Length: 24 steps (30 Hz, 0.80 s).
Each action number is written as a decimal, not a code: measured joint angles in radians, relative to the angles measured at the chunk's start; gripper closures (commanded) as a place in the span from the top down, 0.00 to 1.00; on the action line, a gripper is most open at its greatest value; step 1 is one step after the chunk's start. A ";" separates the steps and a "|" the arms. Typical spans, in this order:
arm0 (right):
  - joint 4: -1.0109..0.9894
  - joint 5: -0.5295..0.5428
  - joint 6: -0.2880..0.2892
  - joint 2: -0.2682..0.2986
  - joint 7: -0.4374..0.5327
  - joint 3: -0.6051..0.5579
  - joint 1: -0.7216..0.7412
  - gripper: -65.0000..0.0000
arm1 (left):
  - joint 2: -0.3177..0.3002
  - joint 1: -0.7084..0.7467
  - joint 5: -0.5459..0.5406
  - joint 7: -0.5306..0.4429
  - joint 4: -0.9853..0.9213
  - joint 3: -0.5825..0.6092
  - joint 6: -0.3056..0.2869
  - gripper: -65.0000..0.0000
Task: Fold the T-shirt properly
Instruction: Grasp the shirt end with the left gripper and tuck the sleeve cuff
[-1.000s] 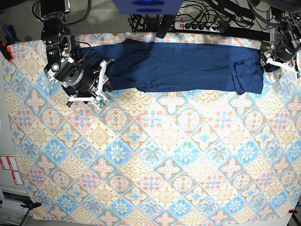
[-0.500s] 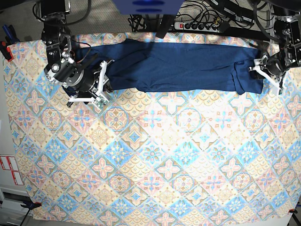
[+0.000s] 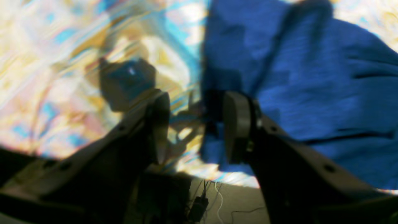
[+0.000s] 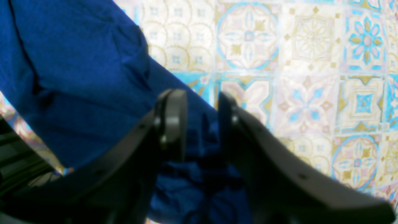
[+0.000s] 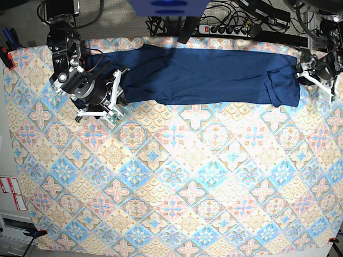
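The navy T-shirt (image 5: pixel 203 75) lies in a long flat band across the far side of the table, with a folded lump near its right end. My left gripper (image 5: pixel 315 79) hangs just past that right end. In the blurred left wrist view it (image 3: pixel 192 124) is open, and the T-shirt (image 3: pixel 295 77) edge lies by the right finger. My right gripper (image 5: pixel 119 93) sits at the shirt's lower left edge. Its jaws (image 4: pixel 200 124) stand apart with T-shirt (image 4: pixel 77 77) fabric under and between them.
The pastel patterned tablecloth (image 5: pixel 171 176) covers the whole table. A power strip (image 5: pixel 225 29) and cables lie behind the far edge. A red clamp (image 5: pixel 5 53) sits at the left edge.
The left gripper swung in over the shirt's right end, then drew back to just outside it. The right gripper and the shirt have barely moved.
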 measured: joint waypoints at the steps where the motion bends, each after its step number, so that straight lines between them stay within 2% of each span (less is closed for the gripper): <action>1: 0.000 0.000 0.000 0.001 0.000 0.000 -0.002 0.27 | -0.010 0.000 -0.002 0.000 0.000 0.000 -0.001 0.43; 8: 0.000 0.000 0.000 0.000 0.000 0.000 -0.002 0.27 | -0.018 -0.013 0.000 -0.005 -0.001 0.013 -0.005 0.43; 11: 0.000 0.001 0.000 0.000 0.000 0.000 -0.002 0.27 | -0.017 -0.056 0.015 -0.001 -0.018 0.116 0.000 0.43; 13: 0.000 0.000 0.000 0.000 0.000 0.000 -0.002 0.27 | -0.009 -0.094 -0.012 -0.011 -0.051 0.160 -0.016 0.43; 17: 0.000 0.000 0.000 0.003 0.000 0.002 -0.005 0.27 | 0.009 -0.117 0.044 -0.020 -0.110 0.153 0.004 0.43; 21: 0.000 0.003 0.000 0.002 0.000 0.002 -0.008 0.27 | 0.039 -0.114 0.083 -0.023 -0.110 0.153 -0.001 0.43; 24: 0.000 -0.004 0.000 0.005 -0.001 0.004 -0.006 0.27 | 0.049 -0.110 0.079 -0.026 -0.105 0.154 0.004 0.43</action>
